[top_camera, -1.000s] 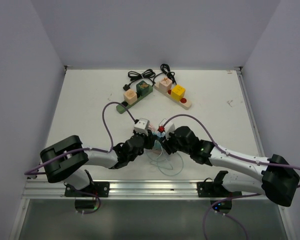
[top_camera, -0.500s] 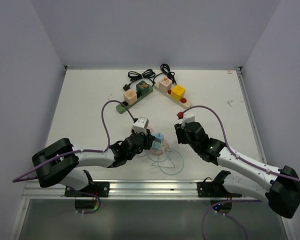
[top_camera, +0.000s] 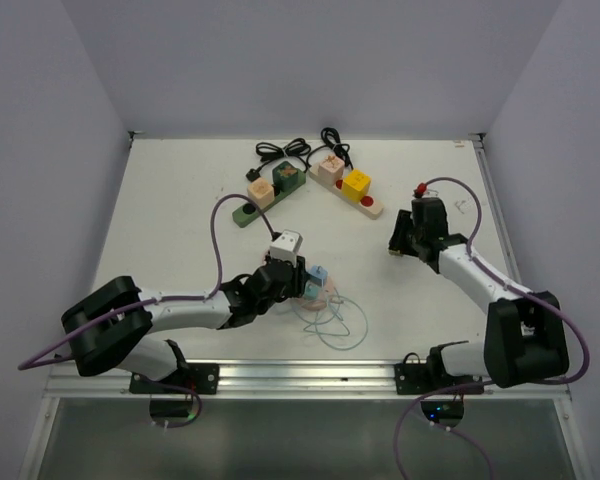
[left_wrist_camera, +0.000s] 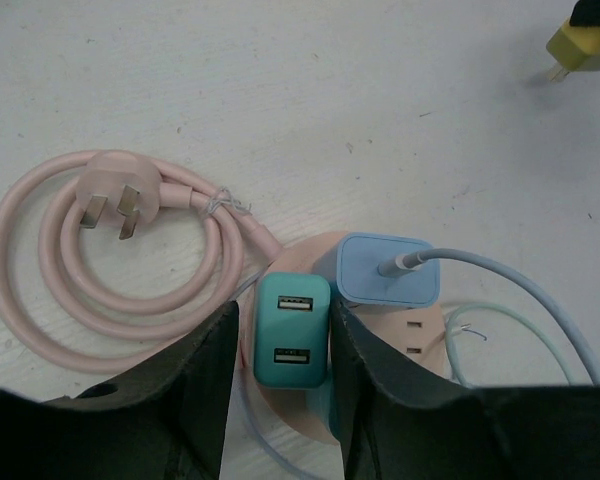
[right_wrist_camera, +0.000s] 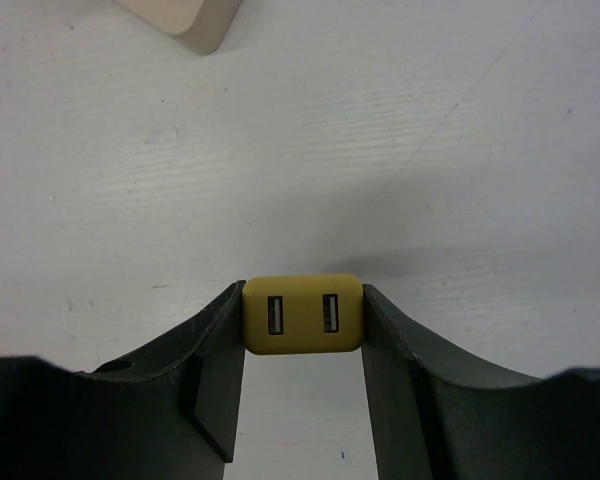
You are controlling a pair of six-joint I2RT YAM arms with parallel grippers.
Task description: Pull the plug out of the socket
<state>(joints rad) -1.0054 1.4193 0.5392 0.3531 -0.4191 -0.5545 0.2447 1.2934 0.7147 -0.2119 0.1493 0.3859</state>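
A round pink socket (left_wrist_camera: pixel 380 335) lies near the table's front and carries a teal USB plug (left_wrist_camera: pixel 292 330) and a blue USB plug (left_wrist_camera: pixel 388 270) with a grey-blue cable. My left gripper (left_wrist_camera: pixel 280 350) straddles the teal plug; its right finger touches it and a thin gap shows on the left. In the top view this gripper (top_camera: pixel 292 280) sits beside the socket (top_camera: pixel 320 292). My right gripper (right_wrist_camera: pixel 302 330) is shut on a yellow USB plug (right_wrist_camera: pixel 302 314), held over bare table at the right (top_camera: pixel 398 243), well away from the socket. That plug also shows in the left wrist view (left_wrist_camera: pixel 583 45).
A coiled pink cable with its wall plug (left_wrist_camera: pixel 110 200) lies left of the socket. Pale teal cable loops (top_camera: pixel 335 325) trail toward the front edge. A green strip (top_camera: pixel 265 200) and a cream strip (top_camera: pixel 350 187) with block plugs and black cords lie at the back.
My right gripper has pulled the yellow plug off the socket and carried it far to the right. My left gripper has stayed at the socket.
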